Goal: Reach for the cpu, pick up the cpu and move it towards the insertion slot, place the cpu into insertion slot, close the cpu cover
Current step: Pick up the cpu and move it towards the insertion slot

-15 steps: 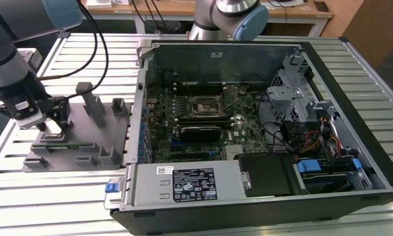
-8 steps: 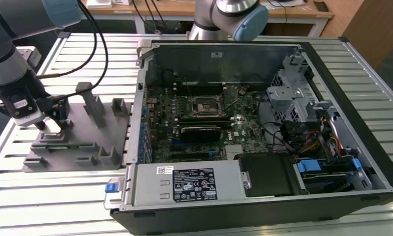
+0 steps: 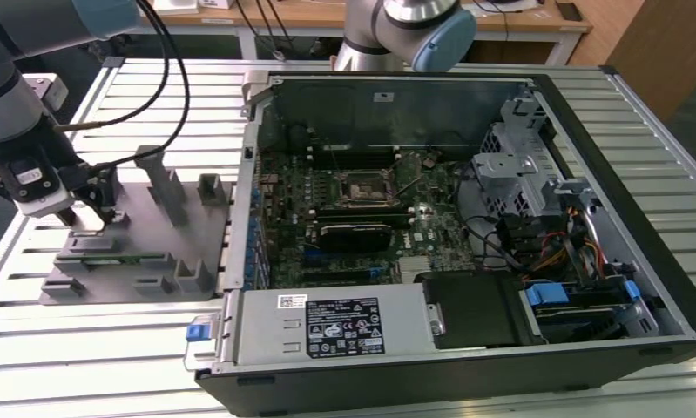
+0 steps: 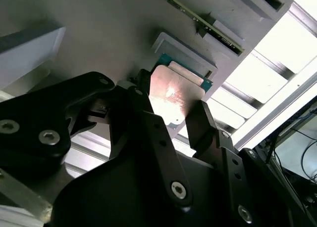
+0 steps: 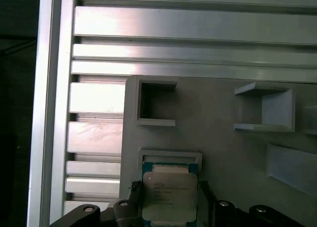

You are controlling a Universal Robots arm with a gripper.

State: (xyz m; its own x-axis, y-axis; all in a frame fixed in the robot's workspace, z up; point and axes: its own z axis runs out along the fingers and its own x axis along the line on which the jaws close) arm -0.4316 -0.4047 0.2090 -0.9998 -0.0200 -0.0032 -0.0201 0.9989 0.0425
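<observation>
1. The end effector (image 3: 92, 213) hangs low over the grey fixture plate (image 3: 138, 235) at the exterior view's left. In both wrist views it straddles the cpu (image 5: 170, 187) on two opposite edges. It has clamped on to the chip.
2. The cpu is held flat, silvery top up, just above a shallow nest on the plate, with the nest's raised lip (image 5: 171, 154) just beyond its far edge. It looks slightly lifted.
3. Risk at the chip: a grip that landed off-centre or bit one edge first could tilt the cpu, so a corner catches the lip as it rises. A weak hold on such thin edges could let it slip out.
4. Risk around it: the plate's grey uprights (image 3: 162, 178) stand near the end effector, and a sideways move made too low could knock them.
5. Farther out, the insertion slot (image 3: 361, 188) sits on the green motherboard (image 3: 429, 218) inside the open computer case (image 3: 464, 348), well apart from the cpu across the slatted bench (image 3: 150, 96). The case wall (image 3: 240, 226) stands between them; a low carry could strike it and jar the chip loose.
</observation>
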